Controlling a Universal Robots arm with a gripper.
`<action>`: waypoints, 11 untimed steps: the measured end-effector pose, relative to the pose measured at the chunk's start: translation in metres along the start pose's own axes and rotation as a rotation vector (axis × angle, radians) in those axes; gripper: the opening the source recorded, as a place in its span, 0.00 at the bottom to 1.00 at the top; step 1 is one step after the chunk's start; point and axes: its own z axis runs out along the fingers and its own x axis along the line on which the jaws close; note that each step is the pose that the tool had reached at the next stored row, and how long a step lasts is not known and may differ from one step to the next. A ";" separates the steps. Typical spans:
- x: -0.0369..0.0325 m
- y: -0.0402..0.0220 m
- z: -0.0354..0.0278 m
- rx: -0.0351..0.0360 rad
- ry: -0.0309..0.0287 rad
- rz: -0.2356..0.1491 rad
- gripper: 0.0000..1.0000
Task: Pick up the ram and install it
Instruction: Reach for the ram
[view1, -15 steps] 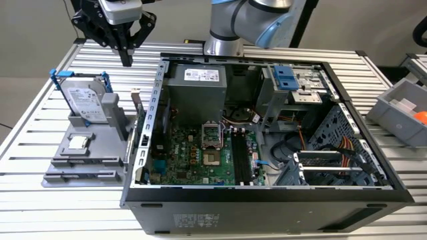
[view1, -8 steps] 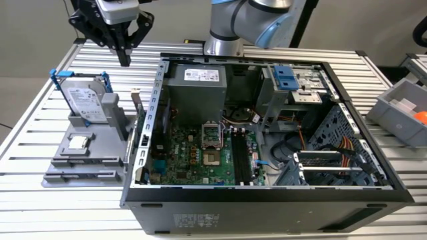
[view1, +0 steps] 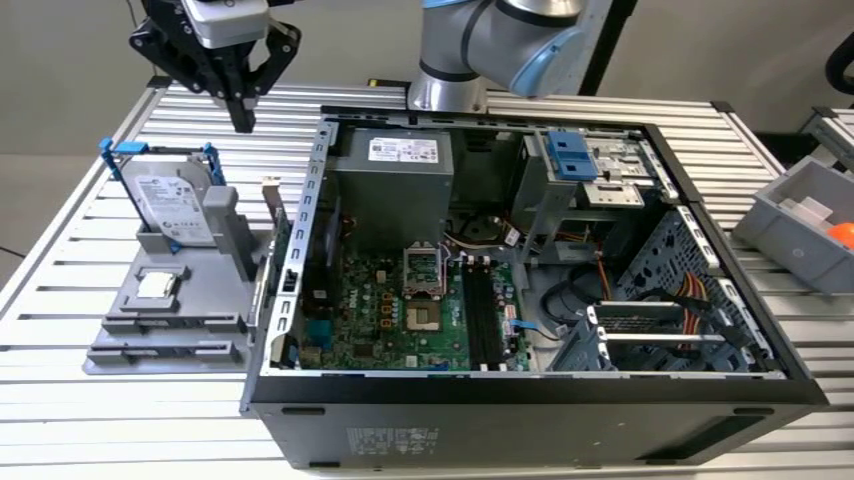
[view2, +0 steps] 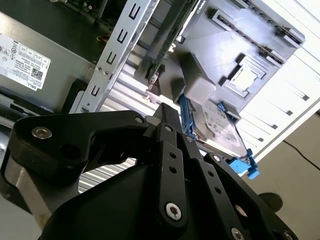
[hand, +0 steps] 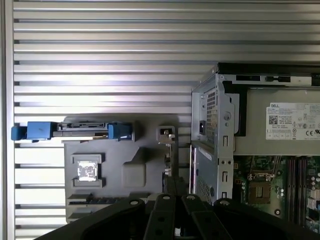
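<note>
The thin board standing on edge in the grey fixture (view1: 174, 322), right beside the computer case's outer wall, is an expansion card; the ram's place is the long slots at the fixture's front. In the first wrist view the card (hand: 168, 155) is edge-on, just ahead of my gripper (hand: 175, 183). The second wrist view has the card (view2: 167, 42) as a greenish strip past my gripper (view2: 167, 111). In the exterior view my gripper (view1: 243, 122) hangs high over the table's back, toward that view's left, above and behind the fixture. Its fingers are together with nothing between them. Black memory slots (view1: 483, 312) lie on the motherboard inside the case.
The open computer case (view1: 534, 385) takes up the middle of the slatted table. A silver hard drive (view1: 180, 205) in a blue frame stands on the fixture, with a small square chip (view1: 156, 285) in front of it. A grey bin (view1: 801, 225) sits at the exterior view's right.
</note>
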 end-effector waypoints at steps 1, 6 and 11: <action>0.0013 0.0000 0.0000 0.0000 0.0000 0.000 0.00; 0.0071 0.0001 -0.0001 0.0000 0.0000 -0.001 0.00; 0.0116 0.0002 -0.0002 0.0000 0.0001 -0.002 0.00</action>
